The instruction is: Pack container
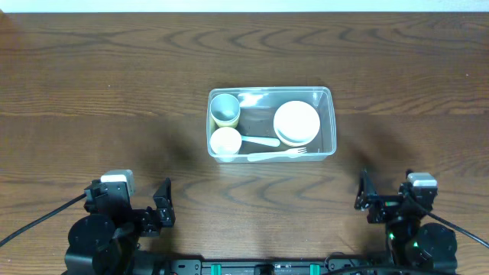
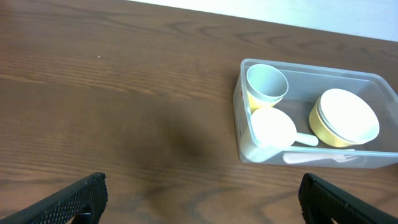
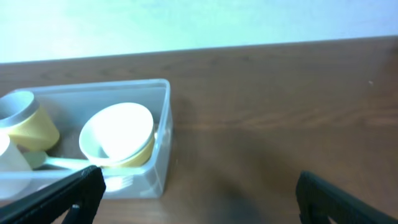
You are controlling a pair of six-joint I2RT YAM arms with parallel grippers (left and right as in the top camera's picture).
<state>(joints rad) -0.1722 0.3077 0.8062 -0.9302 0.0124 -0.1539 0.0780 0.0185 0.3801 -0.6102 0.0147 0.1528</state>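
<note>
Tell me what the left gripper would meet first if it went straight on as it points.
Bare brown wooden table, most likely: the left gripper aims left of the clear rectangular plastic container. Its open jaws are wide, so one might clip the container's near corner; depth is unclear.

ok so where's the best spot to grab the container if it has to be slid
Probably the right short wall of the container, from above with the right tool: one finger outside, one in the gap beside the large bowl. The left end looks crowded, with the cup and the small bowl close up to that wall.
</note>
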